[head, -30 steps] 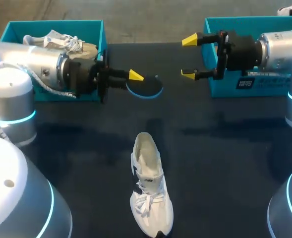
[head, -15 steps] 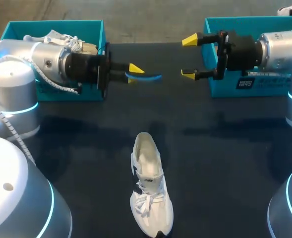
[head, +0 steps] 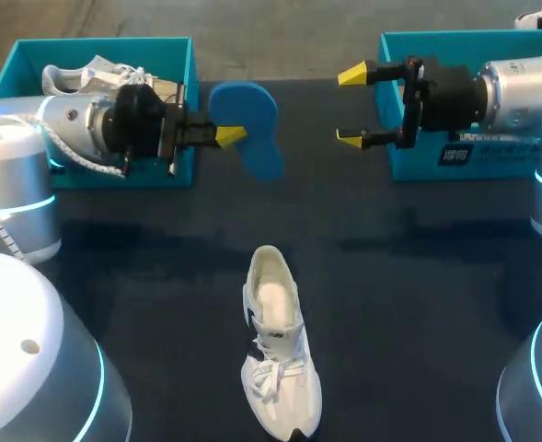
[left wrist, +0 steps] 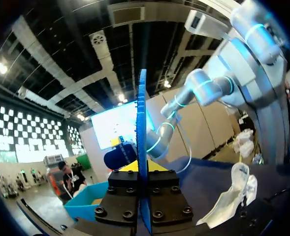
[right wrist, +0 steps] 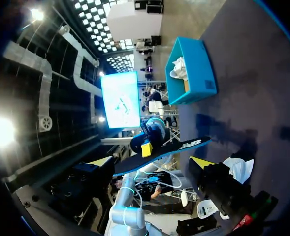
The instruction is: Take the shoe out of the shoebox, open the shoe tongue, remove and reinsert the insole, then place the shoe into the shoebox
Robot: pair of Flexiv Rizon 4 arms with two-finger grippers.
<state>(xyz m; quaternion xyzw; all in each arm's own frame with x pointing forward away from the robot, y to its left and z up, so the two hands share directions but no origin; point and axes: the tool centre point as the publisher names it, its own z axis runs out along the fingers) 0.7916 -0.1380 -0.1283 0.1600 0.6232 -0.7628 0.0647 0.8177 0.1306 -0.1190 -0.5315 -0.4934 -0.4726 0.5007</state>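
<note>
The dark table (head: 418,276) carries a left box (head: 177,60) and a right box (head: 418,166) at its far corners. I see the white shoe (head: 275,359) lying at the near middle, outside both. My left gripper (head: 226,136) is clamped on the blue insole (head: 252,124), which is up in the air, and my right gripper (head: 351,106) hangs with its fingers spread.

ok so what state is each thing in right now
shoe: upright on table, outside both boxes
insole: out of shoe, held in the air
left hand: shut on insole
right hand: open, empty
left shoebox: open, second shoe inside
right shoebox: open, inside mostly hidden
</note>
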